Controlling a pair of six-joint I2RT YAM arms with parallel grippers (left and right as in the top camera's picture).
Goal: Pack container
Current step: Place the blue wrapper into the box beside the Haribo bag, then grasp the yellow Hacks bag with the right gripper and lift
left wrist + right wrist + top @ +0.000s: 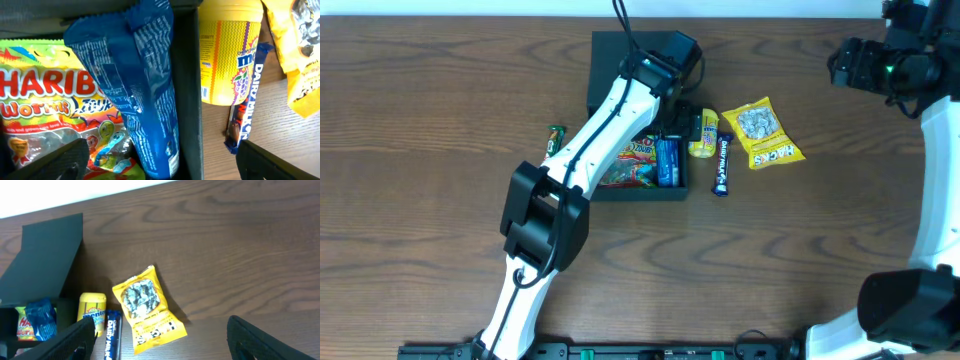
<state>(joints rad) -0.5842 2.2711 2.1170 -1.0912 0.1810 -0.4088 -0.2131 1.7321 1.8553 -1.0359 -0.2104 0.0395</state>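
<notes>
The container is a dark square box with its flap lid open at the back of the table. Inside lie a Haribo worms bag and a blue packet. My left gripper is open and empty, just above the box's right wall. Outside, to the right, lie a yellow Mentos tub, a Dairy Milk bar and a yellow snack bag. My right gripper is open and empty, held high at the far right.
A small green-wrapped sweet lies on the wood left of the box. The right wrist view also shows the open lid, the tub, the bar and the yellow bag.
</notes>
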